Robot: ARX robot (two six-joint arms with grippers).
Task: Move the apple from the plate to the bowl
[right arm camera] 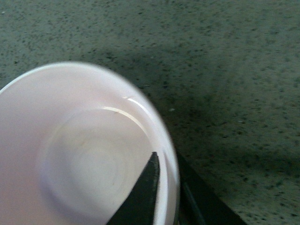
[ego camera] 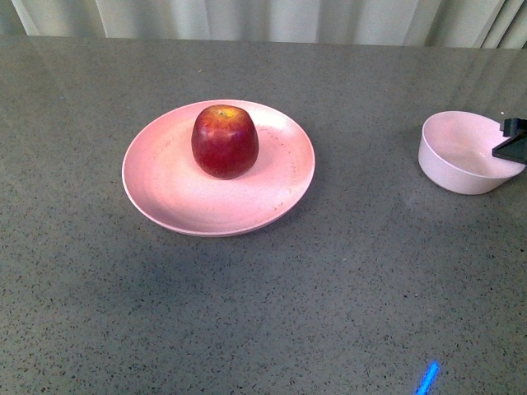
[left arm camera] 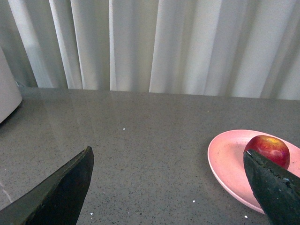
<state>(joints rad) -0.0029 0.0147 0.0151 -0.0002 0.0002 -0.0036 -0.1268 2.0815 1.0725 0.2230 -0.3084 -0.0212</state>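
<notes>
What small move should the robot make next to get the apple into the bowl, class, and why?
Probably move the bowl by its rim towards the plate with the right gripper. The apple sits untouched on the plate, well away from the open left gripper, while the right gripper is at the rim of the empty bowl, far from the apple.

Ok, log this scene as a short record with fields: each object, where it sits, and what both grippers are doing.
apple: dark red, sitting on the plate
plate: wide, pink, on the grey table, left of the bowl
bowl: small, pink, empty, apart from the plate
left gripper: open, fingers wide apart, holding nothing
right gripper: at the bowl's rim, one finger inside it; grip unclear
task state: apple not yet moved
</notes>
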